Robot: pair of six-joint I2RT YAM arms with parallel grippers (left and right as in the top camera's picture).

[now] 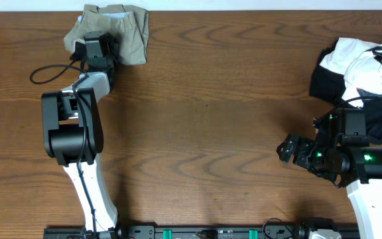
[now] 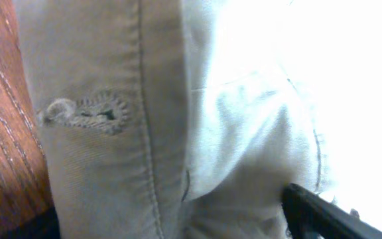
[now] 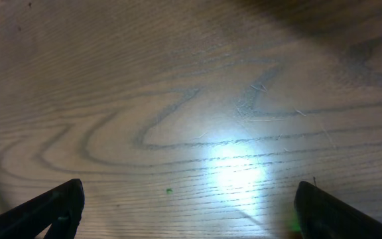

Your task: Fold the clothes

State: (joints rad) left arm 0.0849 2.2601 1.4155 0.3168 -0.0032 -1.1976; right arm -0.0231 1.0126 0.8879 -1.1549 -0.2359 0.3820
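The khaki clothes [image 1: 128,30] lie bunched at the table's far left edge. My left gripper [image 1: 100,40] is pressed into them from the near side. In the left wrist view the fabric [image 2: 111,79] fills the frame, with a stitched seam and a buttonhole. My left gripper [image 2: 171,222] is open, its fingers wide apart with cloth between them. Only the right finger shows clearly. My right gripper [image 1: 285,149] is open and empty over bare wood at the near right, and it is also open in the right wrist view [image 3: 188,212].
A heap of black and white garments [image 1: 367,66] lies at the far right, just behind my right arm. The wooden table [image 1: 211,99] stretches between the two arms. A black cable [image 1: 48,72] loops left of my left arm.
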